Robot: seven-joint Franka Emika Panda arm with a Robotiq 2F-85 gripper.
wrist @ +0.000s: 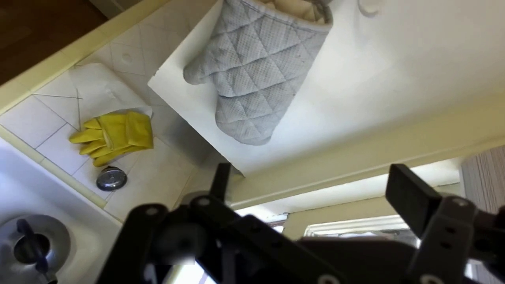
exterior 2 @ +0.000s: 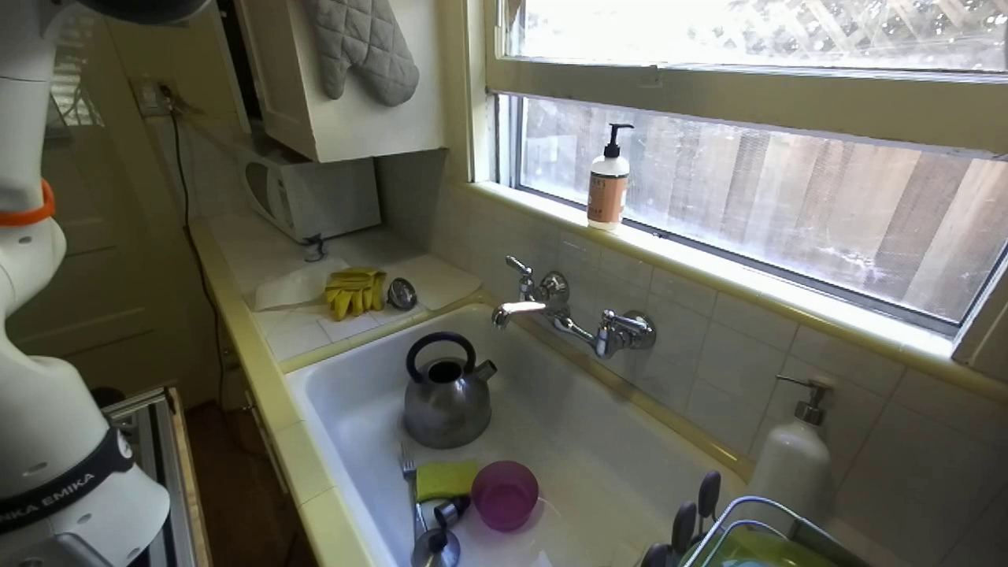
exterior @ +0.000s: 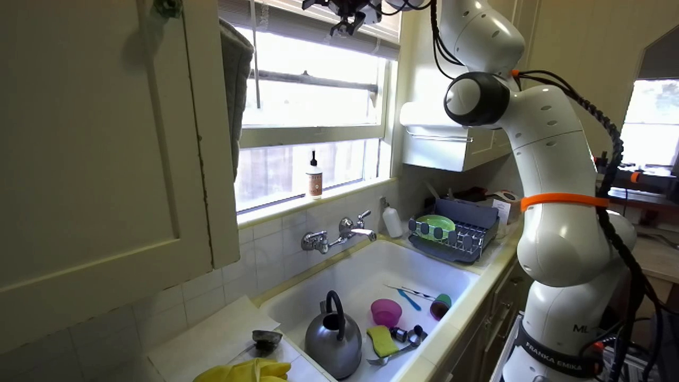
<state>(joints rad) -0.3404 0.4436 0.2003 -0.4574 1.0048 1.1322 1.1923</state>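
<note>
Clearly, the wrist view shows the end effector [wrist: 309,175] across six o'clock with its jaws spread wide apart. Beyond its tips, and apart from them, a grey quilted oven mitt [wrist: 260,75] hangs at twelve o'clock against a white cabinet [wrist: 378,86], its thumb to nine and its closed end toward six. At nine o'clock, yellow gloves [wrist: 118,136] lie on the tiled bench [wrist: 35,122] with a round metal piece [wrist: 111,178] just beside them; at eight, a kettle [wrist: 35,246] stands in the sink [wrist: 35,193]. In an exterior view, the white robot arm [exterior: 559,228] rises at three o'clock, its end effector high at twelve and apart from the mitt, which shows edge-on between ten and eleven. A dish rack [exterior: 464,239] sits between three and four, a wall faucet [exterior: 346,231] just below the middle, and the sink holds the kettle at six with a green sponge [exterior: 382,341] and a purple bowl [exterior: 386,313] toward five. In an exterior view, a microwave [exterior 2: 323,193] stands at ten o'clock, the mitt hangs at eleven, a pump bottle [exterior 2: 608,193] stands on the window sill [exterior 2: 787,291] between one and two, and a white soap dispenser [exterior 2: 791,461] at four.
</note>
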